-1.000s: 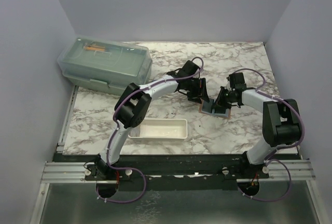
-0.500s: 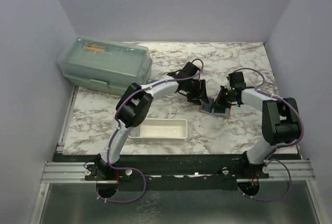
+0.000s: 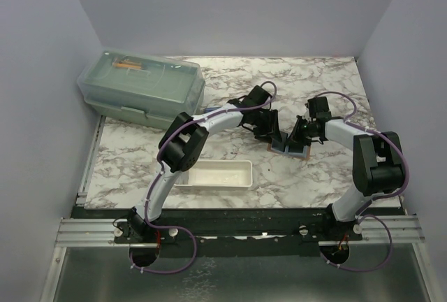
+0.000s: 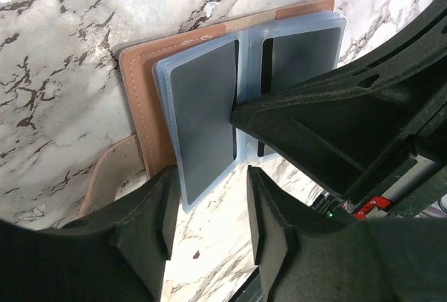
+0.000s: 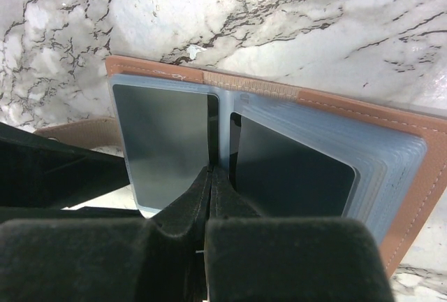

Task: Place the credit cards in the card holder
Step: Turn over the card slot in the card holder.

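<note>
The tan card holder (image 4: pixel 148 82) lies open on the marble, its clear sleeves spread in two pages. A dark blue-grey credit card (image 4: pixel 202 113) fills the left page and another card (image 4: pixel 304 47) the right one. My right gripper (image 5: pixel 211 173) is shut, its joined tips resting on the fold between the two cards (image 5: pixel 164 141) (image 5: pixel 286 169). My left gripper (image 4: pixel 208 207) is open with the corner of the left sleeve between its fingers. From above, both grippers meet over the holder (image 3: pixel 297 152), which they mostly hide.
A white tray (image 3: pixel 213 174) sits near the front, left of the holder. A green lidded box (image 3: pixel 143 89) stands at the back left. The holder's closing strap (image 5: pixel 77 133) lies flat beside its left edge. Purple walls enclose the table.
The left arm has shifted slightly right toward the holder and its jaws have narrowed a little. The right gripper has stayed shut on the fold.
</note>
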Available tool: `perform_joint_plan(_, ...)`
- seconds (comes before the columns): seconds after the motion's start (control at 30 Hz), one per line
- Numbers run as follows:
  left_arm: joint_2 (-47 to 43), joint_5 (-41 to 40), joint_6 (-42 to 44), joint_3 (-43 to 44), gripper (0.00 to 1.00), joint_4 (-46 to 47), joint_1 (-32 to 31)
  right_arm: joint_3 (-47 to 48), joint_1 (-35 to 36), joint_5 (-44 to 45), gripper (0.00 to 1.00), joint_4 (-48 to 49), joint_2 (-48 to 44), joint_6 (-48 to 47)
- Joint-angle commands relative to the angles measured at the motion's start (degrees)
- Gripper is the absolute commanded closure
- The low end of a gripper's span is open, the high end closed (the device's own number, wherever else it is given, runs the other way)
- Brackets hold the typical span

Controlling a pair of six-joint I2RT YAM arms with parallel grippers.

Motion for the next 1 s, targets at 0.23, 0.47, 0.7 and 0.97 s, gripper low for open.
perform_joint_plan(0.23,-0.8,1.1,-0.7,4.3,0.58,0.9,-2.9,-0.3,0.4,2.5,0.99,0.4,1.4,0.6)
perform_joint_plan(0.47,-0.7,1.8,-1.2,5.3,0.57,0.9,-3.4,1.5,0.3,3.7,0.88,-1.7,-1.0,2.3)
perform_joint_plan(0.7,0.0,2.2,-1.4,6.2,0.56,1.0,-3.7,2.6,0.2,5.6,0.84,-4.1,-2.4,3.1)
perform_joint_plan(0.97,1.0,2.5,-1.7,8.2,0.53,1.0,-3.9,3.7,-0.6,6.3,0.74,-6.8,-5.9,3.6)
